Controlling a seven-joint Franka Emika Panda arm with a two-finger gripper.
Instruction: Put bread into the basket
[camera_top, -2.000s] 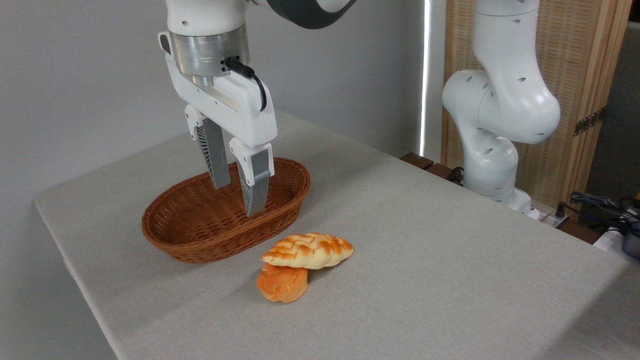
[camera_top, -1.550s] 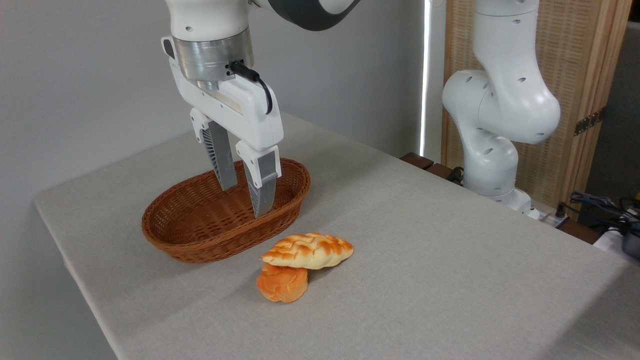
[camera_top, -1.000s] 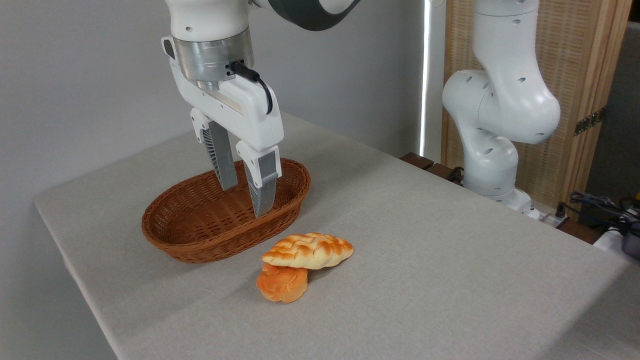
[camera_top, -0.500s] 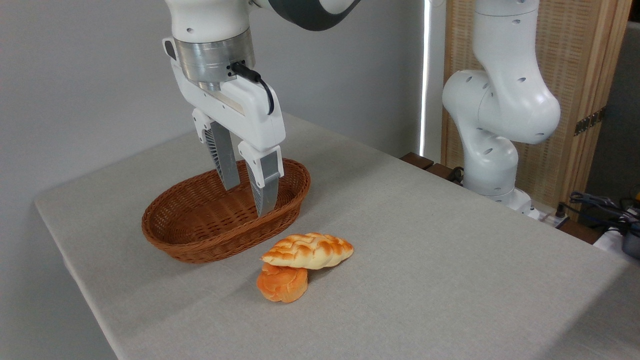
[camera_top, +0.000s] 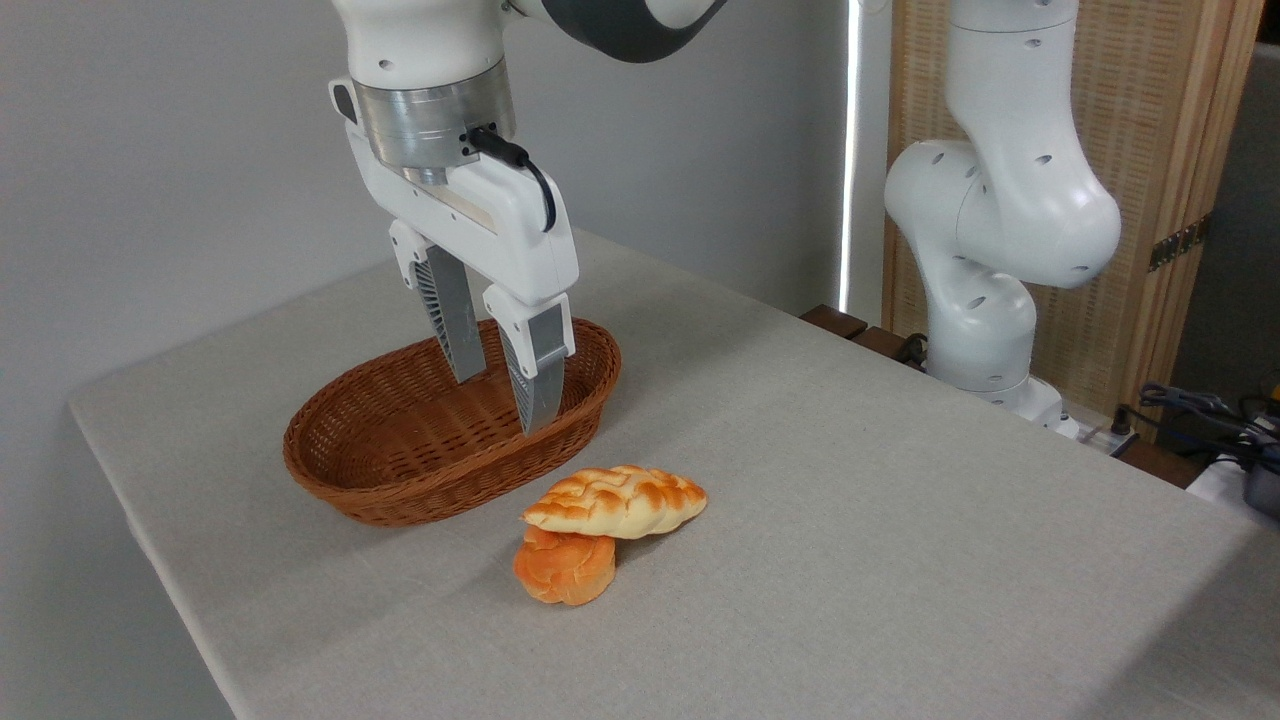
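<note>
I see a surface (camera_top: 850, 480) covered with a light grey cloth, in front of a plain grey wall. On the right stands a woven wooden screen (camera_top: 1150, 150), and some cables (camera_top: 1200, 410) lie at the far right edge. The white arm base (camera_top: 990, 250) rises beside the surface on the right, and the arm comes over the top of the view to the left.

My white two-finger gripper (camera_top: 503, 400) points down above the right half of the oval reddish-brown wicker basket (camera_top: 340, 460). Its grey fingers (camera_top: 455, 320) stand fully open and hold nothing. The tips hang inside the outline of the basket, but they are well above the bottom.

The basket is empty. The long braided loaf of bread (camera_top: 615, 500), pale with a golden top, lies outside the basket, just in front of its right end. It rests with its left part on top of a small round deep-orange bun (camera_top: 562, 572).
</note>
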